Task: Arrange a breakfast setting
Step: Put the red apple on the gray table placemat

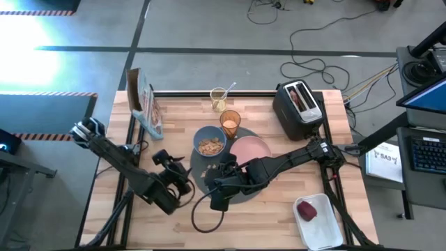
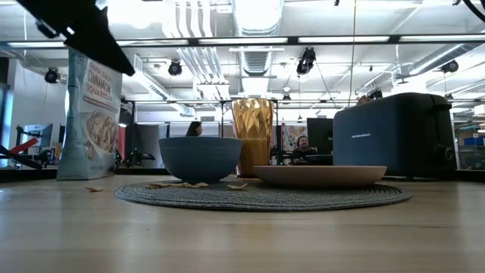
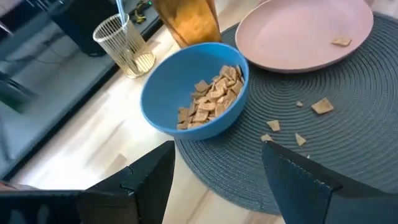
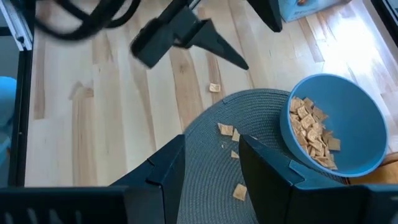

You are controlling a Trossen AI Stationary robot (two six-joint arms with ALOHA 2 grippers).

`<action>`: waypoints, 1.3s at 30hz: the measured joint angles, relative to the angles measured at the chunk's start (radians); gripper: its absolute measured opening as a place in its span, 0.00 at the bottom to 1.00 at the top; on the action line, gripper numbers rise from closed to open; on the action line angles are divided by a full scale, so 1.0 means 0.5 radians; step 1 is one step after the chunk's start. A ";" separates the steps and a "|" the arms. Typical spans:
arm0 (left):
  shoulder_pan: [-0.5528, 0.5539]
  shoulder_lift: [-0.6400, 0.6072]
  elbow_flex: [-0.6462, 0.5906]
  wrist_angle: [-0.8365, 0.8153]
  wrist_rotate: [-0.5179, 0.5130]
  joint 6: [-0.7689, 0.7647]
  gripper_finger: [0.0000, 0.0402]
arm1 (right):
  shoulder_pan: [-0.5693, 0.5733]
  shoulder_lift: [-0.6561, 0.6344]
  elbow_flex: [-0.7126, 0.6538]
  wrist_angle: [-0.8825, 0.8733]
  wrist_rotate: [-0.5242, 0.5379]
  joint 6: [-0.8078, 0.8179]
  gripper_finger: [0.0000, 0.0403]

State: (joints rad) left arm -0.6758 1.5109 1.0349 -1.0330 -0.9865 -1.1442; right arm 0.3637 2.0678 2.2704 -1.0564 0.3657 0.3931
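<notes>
A small blue bowl with cereal squares stands on the far left part of the round dark-grey mat. The pink plate lies on the mat to the bowl's right. The amber tumbler stands at the mat's far edge. My left gripper hovers open above the table, just left of the mat, facing the bowl. My right gripper hangs open over the mat's near left part, nothing between its fingers. The red apple lies on the white tray. A toast slice sticks out of the toaster.
Loose cereal squares lie on the mat, the plate and the wood. A clear ribbed glass with a spoon handle stands behind the tumbler. A cereal box stands far left, the black toaster far right, the white tray near right.
</notes>
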 joint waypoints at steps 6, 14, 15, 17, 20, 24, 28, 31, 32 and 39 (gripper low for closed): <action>0.000 -0.343 -0.409 0.359 -0.038 0.028 0.55 | -0.001 0.000 -0.001 0.131 0.000 -0.002 0.35; 0.000 -0.654 -0.801 1.110 -0.176 0.633 0.50 | -0.004 0.000 -0.001 0.455 0.000 0.037 0.35; 0.000 -0.675 -0.833 1.191 -0.195 0.684 0.50 | -0.004 0.000 -0.001 0.478 0.001 0.085 0.35; 0.000 -0.699 -0.886 1.255 -0.232 0.719 0.50 | -0.008 -0.001 -0.001 0.527 0.001 0.169 0.35; 0.017 -0.768 -0.982 1.320 -0.252 0.743 0.50 | -0.009 -0.001 -0.001 0.597 0.001 0.144 0.35; 0.051 -0.950 -1.146 1.384 -0.266 0.770 0.50 | -0.018 -0.002 -0.001 0.687 0.001 0.087 0.35; 0.053 -1.097 -1.252 1.424 -0.266 0.769 0.50 | -0.053 -0.002 -0.001 0.660 0.196 0.012 0.35; 0.048 -1.148 -1.275 1.436 -0.264 0.774 0.50 | -0.121 -0.011 -0.001 0.429 0.349 0.169 0.35; 0.045 -1.156 -1.276 1.436 -0.263 0.782 0.50 | -0.156 -0.025 -0.001 0.308 0.284 0.274 0.35; 0.021 -1.158 -1.196 1.435 -0.263 0.794 0.50 | -0.343 -0.111 -0.002 -0.413 -0.031 0.451 0.35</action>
State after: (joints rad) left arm -0.6650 0.9321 0.4369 -0.3155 -1.1179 -0.7472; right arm 0.1921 2.0124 2.2696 -1.2630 0.3500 0.6186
